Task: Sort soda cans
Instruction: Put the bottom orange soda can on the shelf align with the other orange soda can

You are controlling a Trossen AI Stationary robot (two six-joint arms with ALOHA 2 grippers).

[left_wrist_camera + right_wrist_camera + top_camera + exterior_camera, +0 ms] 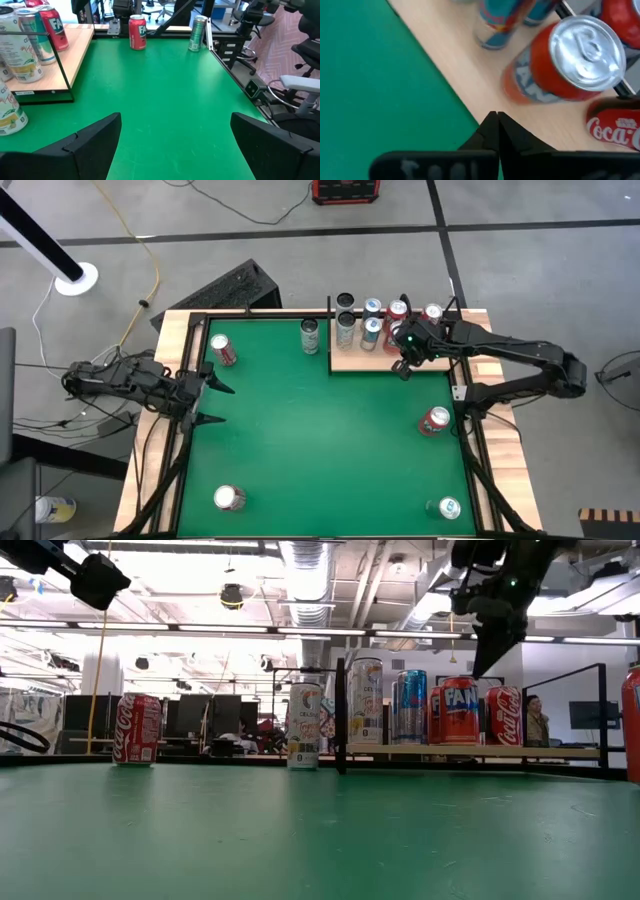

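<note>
Green table: five loose soda cans, two claws.

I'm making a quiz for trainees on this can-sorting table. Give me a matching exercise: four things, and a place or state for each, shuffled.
1. left gripper
2. right gripper
3. orange Fanta can
4. lone white can

A. on the wooden tray
B. open, at the mat's left edge
C. on the green mat beside the tray
D. shut, empty, above the tray's edge

Pairs: 1-B, 2-D, 3-A, 4-C
</note>
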